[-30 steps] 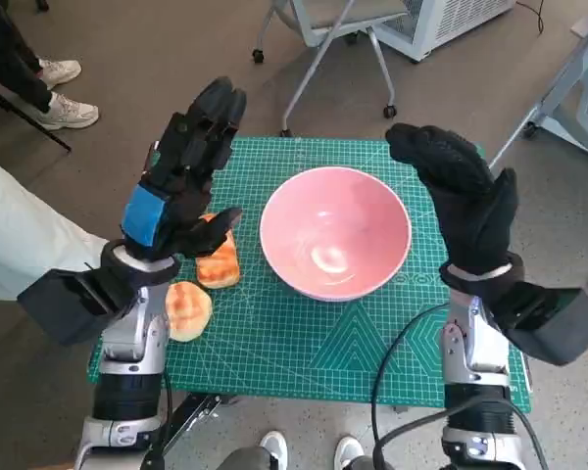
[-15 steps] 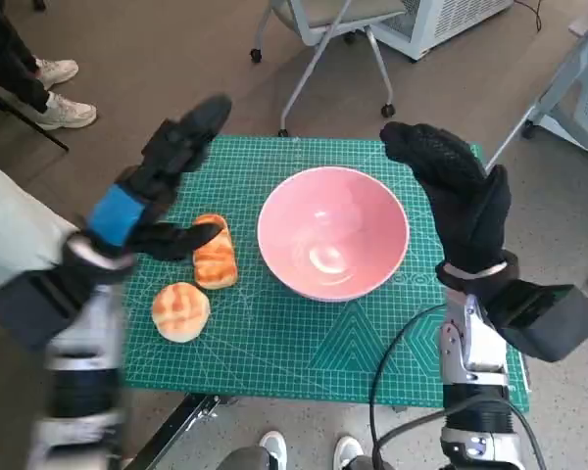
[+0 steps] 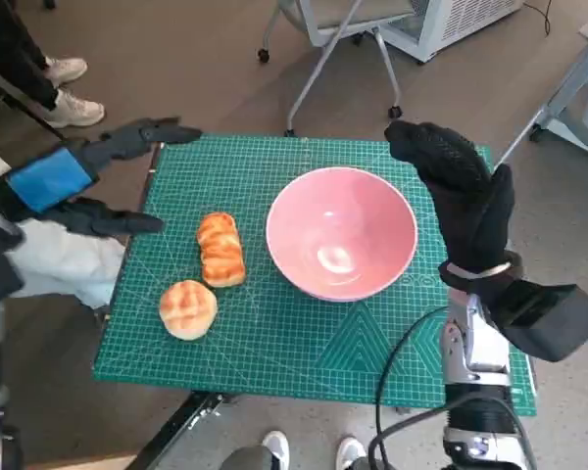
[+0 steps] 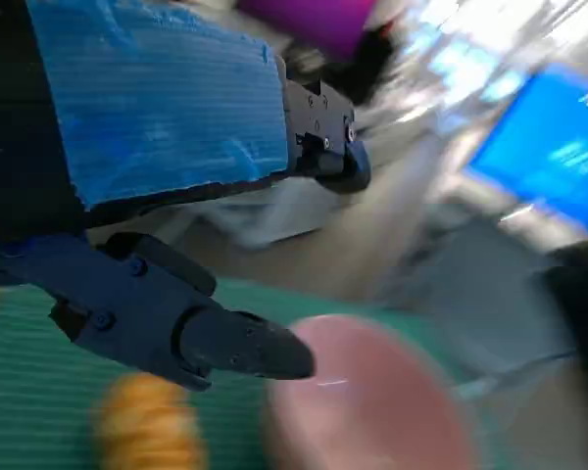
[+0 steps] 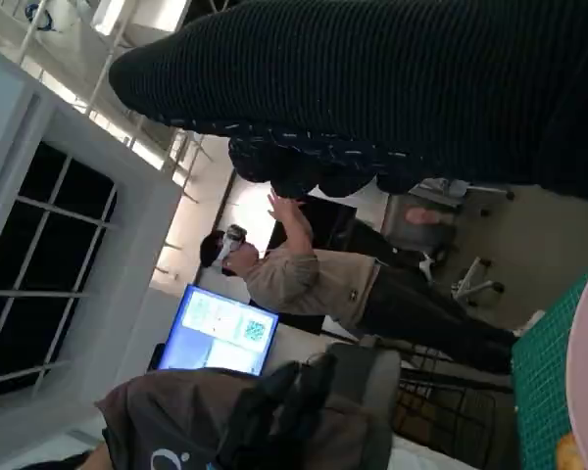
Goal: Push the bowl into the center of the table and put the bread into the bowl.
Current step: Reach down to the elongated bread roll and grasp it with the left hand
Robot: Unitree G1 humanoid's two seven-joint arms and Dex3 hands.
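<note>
Green cutting mat (image 3: 304,333) covers table – chair (image 3: 338,29) behind, perhaps wheeled.

Bowl (image 3: 341,233) mid tabletop (image 3: 294,348); long bread (image 3: 220,249) left of it, round bread (image 3: 187,308) nearer me. My left hand (image 3: 73,186) off left edge, right hand (image 3: 461,196) beside bowl's right.

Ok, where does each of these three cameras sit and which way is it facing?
Head view: on the head, looking steeply down at the green cutting mat; both forearms and hands show.
Left wrist view: behind the blue-taped left hand, facing the blurred pink bowl, which the head view shares.
Right wrist view: behind the black-gloved right hand, facing a person.
</note>
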